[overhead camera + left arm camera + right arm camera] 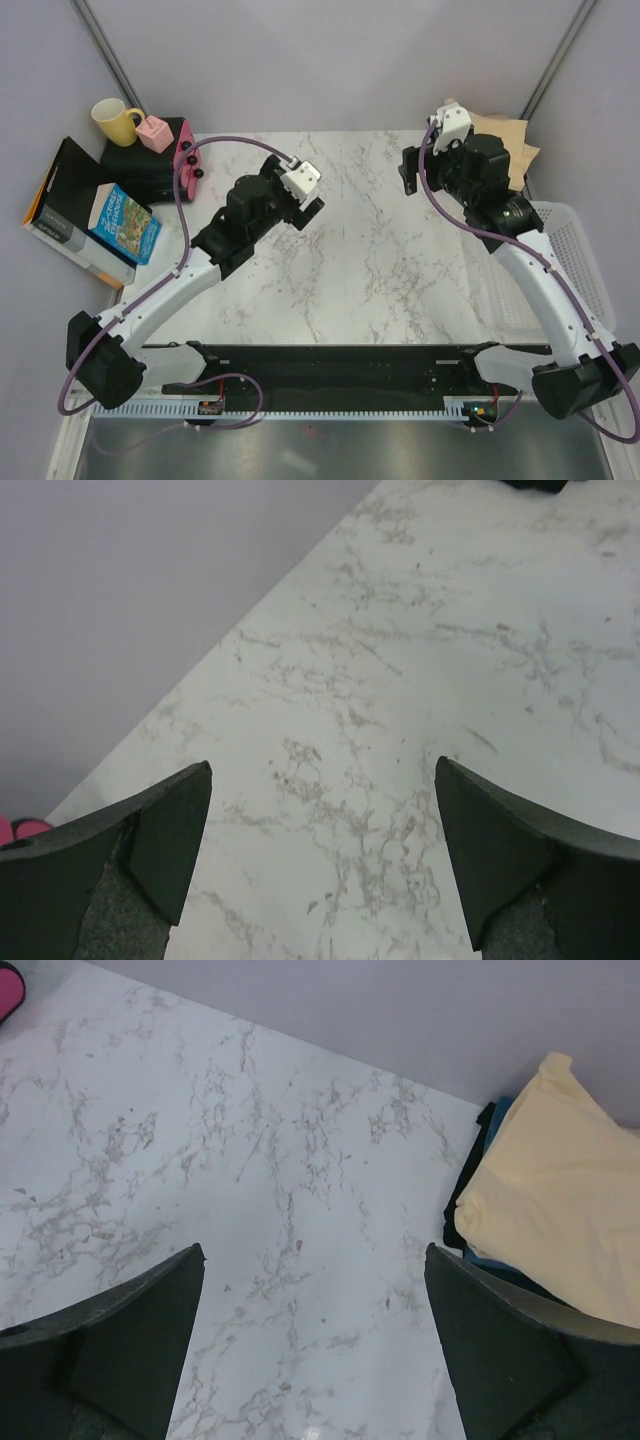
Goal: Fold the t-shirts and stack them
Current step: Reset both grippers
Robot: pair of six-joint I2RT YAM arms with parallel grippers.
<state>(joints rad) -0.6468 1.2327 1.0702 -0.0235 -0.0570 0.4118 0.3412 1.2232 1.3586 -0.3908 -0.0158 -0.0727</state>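
The folded t-shirts (507, 141) lie in a stack at the table's back right corner, partly behind my right arm. The right wrist view shows a pale yellow t-shirt (560, 1185) on top, with a teal one (492, 1262) and a black one (468, 1182) peeking out beneath it. My right gripper (411, 171) (313, 1250) hangs open over bare marble just left of the stack, with nothing between its fingers. Over the marble left of centre, my left gripper (311, 209) (322, 770) is open and empty too.
A white mesh basket (578, 250) stands at the right edge beside the right arm. On the table's left side are a yellow mug (115, 120), a small pink box (155, 133), a black case (140, 165) with a pink front (186, 160), and books (125, 222).
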